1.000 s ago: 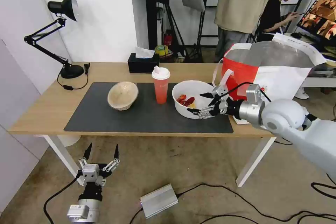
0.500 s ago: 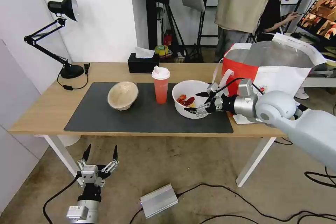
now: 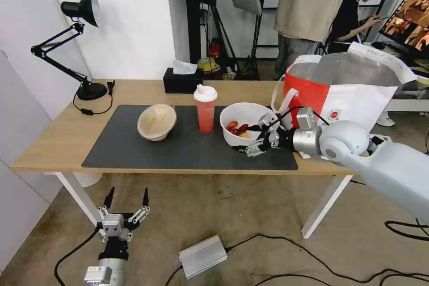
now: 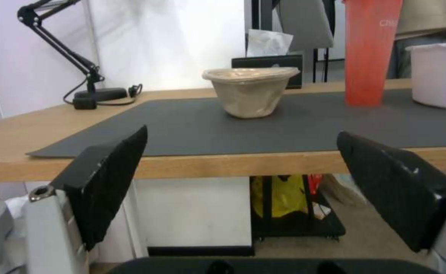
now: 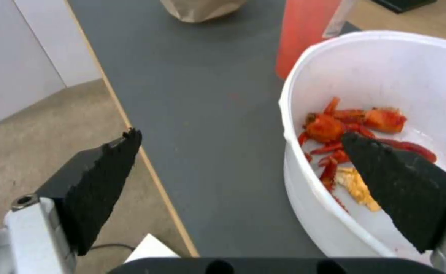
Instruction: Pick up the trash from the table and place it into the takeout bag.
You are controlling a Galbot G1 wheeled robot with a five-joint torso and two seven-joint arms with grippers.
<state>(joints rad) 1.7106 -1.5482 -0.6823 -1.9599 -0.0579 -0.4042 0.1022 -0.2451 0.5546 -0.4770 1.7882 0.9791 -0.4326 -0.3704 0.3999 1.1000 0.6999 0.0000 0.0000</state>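
Note:
On the dark mat (image 3: 178,149) of the table (image 3: 53,140) stand a beige pulp bowl (image 3: 156,121), a red drink cup (image 3: 205,114) with a white lid, and a white bowl (image 3: 239,114) holding red food scraps. My right gripper (image 3: 249,138) is open and straddles the white bowl's near right rim. In the right wrist view one finger hangs inside the bowl (image 5: 385,76) and the other over the mat. The red-and-white takeout bag (image 3: 353,98) stands open at the table's right end. My left gripper (image 3: 127,194) hangs open below the table's front edge.
A black desk lamp (image 3: 76,31) stands at the table's back left corner and a black tissue box (image 3: 182,81) at the back edge. On the floor lie a silver box (image 3: 203,255) and cables. People stand behind the table.
My right gripper has moved down at the white bowl's rim. The left gripper has sunk slightly.

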